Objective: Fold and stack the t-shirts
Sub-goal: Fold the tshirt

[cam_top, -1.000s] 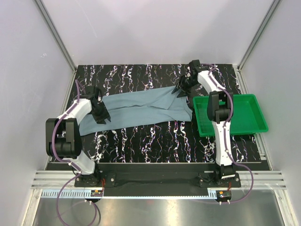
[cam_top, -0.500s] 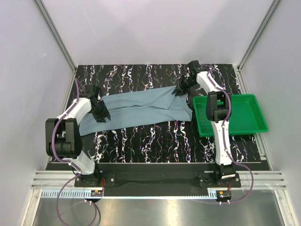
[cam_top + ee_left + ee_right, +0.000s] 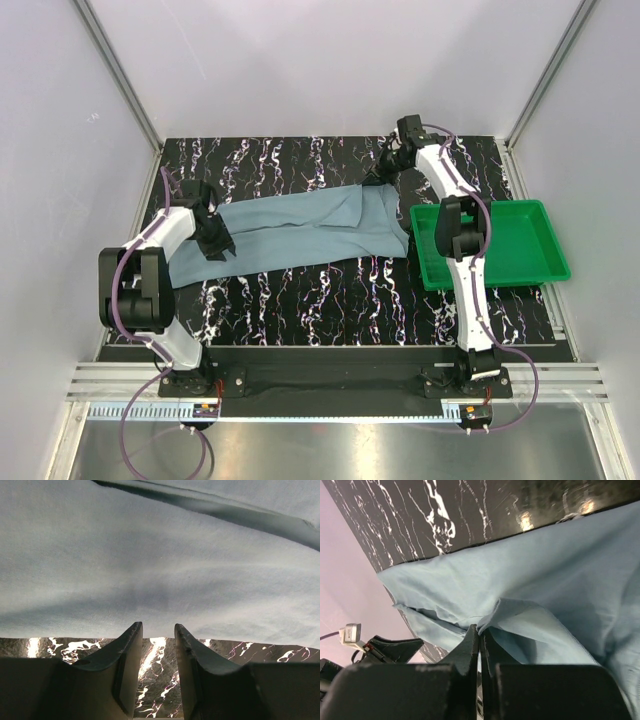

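Observation:
One dusty blue-grey t-shirt (image 3: 300, 228) lies stretched left to right across the black marbled table (image 3: 300, 290). At the shirt's left end my left gripper (image 3: 216, 240) is low over the cloth. In the left wrist view it (image 3: 158, 626) is open, bare table shows between its fingers, and the t-shirt (image 3: 160, 560) starts just beyond the tips. At the far right, my right gripper (image 3: 386, 172) is shut on a raised fold at the shirt's back edge. In the right wrist view the closed tips (image 3: 481, 630) pinch that fold of t-shirt (image 3: 535, 595).
A green plastic tray (image 3: 520, 245) sits at the table's right side, just right of the shirt's end, with the right arm (image 3: 458, 230) passing over its left rim. White walls with metal frame rails close in the table on three sides.
My right gripper has closed on the shirt's back edge and moved toward the far side, drawing the cloth up into a point. The left arm has not moved.

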Robot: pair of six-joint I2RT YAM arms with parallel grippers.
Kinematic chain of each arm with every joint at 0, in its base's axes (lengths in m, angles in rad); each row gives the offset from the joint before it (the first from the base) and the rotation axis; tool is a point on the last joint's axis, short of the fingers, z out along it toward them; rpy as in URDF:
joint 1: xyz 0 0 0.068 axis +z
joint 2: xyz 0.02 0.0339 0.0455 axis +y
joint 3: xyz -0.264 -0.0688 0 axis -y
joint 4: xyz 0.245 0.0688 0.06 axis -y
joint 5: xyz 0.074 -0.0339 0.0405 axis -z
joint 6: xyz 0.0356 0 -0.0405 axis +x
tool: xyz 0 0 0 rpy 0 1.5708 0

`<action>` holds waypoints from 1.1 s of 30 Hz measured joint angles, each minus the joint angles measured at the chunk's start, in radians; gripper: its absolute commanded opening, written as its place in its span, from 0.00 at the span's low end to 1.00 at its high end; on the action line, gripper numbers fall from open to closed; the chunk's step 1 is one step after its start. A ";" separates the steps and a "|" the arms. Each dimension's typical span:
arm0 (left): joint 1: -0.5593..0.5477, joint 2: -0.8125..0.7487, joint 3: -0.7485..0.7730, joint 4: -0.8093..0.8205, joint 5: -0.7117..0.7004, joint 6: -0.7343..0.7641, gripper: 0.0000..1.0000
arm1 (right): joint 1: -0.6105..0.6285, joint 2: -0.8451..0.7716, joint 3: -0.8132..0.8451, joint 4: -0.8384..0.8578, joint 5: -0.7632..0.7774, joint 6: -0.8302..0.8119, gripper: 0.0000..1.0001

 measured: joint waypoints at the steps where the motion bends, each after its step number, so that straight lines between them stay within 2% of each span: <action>1: 0.000 0.000 0.000 0.000 0.000 0.000 0.37 | 0.005 0.000 0.001 0.000 -0.003 0.003 0.00; 33: 0.000 0.000 0.000 0.005 0.000 0.000 0.37 | 0.038 -0.027 0.089 0.019 -0.031 0.081 0.00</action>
